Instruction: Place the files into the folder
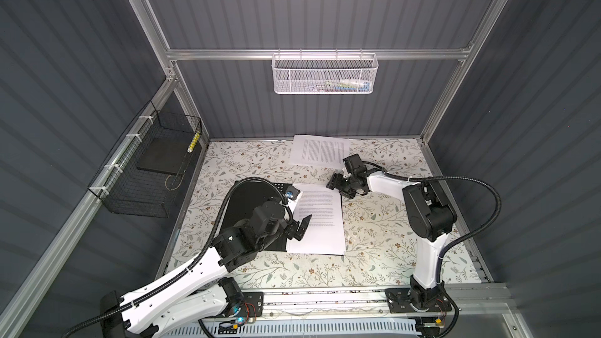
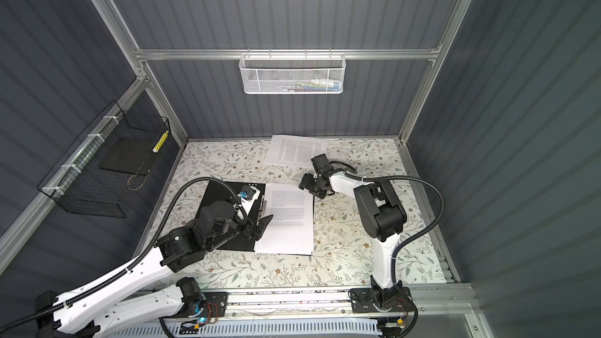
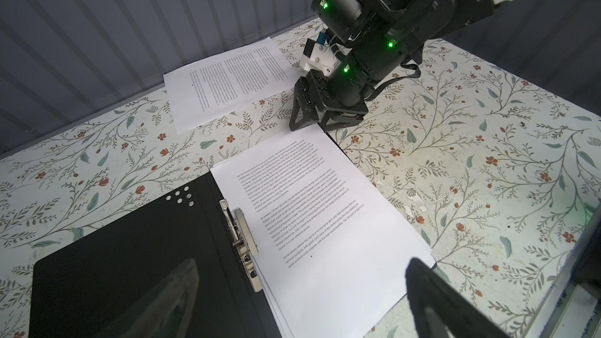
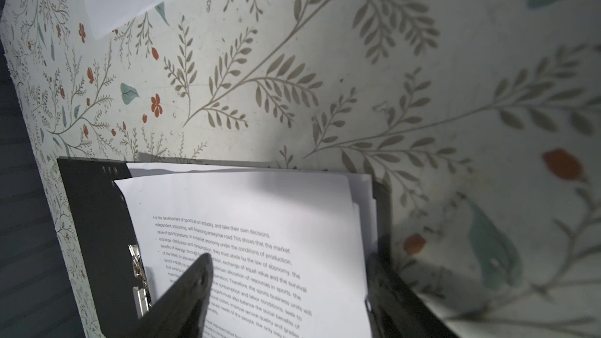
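At the middle of the floral-patterned tabletop [image 1: 390, 229], find the thin folder [image 1: 247, 199] lying open, black inside facing up, with its metal spine clip [image 3: 242, 242] bare beside a stack of white printed paper sheets [image 1: 320, 222] resting on the half nearer the right arm. Note slight fanning at the stack's far corner and a skewed lie, seemingly with some overhang past the cover's near edge. Well apart, by the back wall, find a loose white printed sheet [image 1: 320, 152], outside the folder.

See the right gripper [image 1: 338, 188] at the stack's far corner, spread wide and gripping nothing, one finger above the top sheet, the other by the cover's edge. Cannot tell about contact with the paper. See the left gripper [image 1: 300, 227] over the stack's spine side, likewise spread wide and empty.

Probably squaring the stack, with the far sheet not yet fetched.

Likely trouble: closing on the corner and pinching only the top sheet, curling it or peeling it off the rest; pushing sideways with a low finger and fanning the floppy sheets wider or sliding them off the cover; snagging paper on the clip; shoving the light folder across the tabletop
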Controlling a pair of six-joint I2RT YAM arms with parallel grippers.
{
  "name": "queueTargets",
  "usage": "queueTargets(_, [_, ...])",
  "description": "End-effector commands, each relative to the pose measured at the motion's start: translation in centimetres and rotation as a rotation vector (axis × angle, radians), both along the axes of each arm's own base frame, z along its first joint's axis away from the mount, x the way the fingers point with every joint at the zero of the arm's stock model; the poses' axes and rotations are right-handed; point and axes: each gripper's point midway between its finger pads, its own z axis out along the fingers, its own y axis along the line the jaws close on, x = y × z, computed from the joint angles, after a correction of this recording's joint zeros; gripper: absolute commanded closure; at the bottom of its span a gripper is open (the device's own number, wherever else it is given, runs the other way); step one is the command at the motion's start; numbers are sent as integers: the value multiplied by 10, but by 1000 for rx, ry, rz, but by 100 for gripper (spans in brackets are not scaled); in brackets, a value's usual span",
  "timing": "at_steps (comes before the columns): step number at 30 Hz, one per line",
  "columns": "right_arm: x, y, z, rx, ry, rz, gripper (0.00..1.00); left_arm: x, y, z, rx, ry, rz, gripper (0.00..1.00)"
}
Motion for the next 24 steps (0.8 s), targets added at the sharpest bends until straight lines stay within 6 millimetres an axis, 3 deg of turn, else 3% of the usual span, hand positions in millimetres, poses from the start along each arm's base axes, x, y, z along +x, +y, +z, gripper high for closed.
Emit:
queueTargets(1, [-4, -3, 0, -33, 11, -7, 26, -1, 2, 10, -12, -23, -12, 0])
queueTargets(9, [-30, -15, 7, -92, 2, -7, 24, -2, 3, 11, -16, -26, -12, 0])
queueTargets(14, [-79, -14, 5, -97, 28, 7, 23, -2, 3, 12, -20, -26, -14, 0])
queueTargets(19, [-145, -9, -6, -87, 75, 22, 22, -3, 2, 13, -27, -24, -20, 0])
queueTargets(24, [-188, -3, -12, -89, 99, 25, 22, -5, 0, 13, -34, -19, -29, 0])
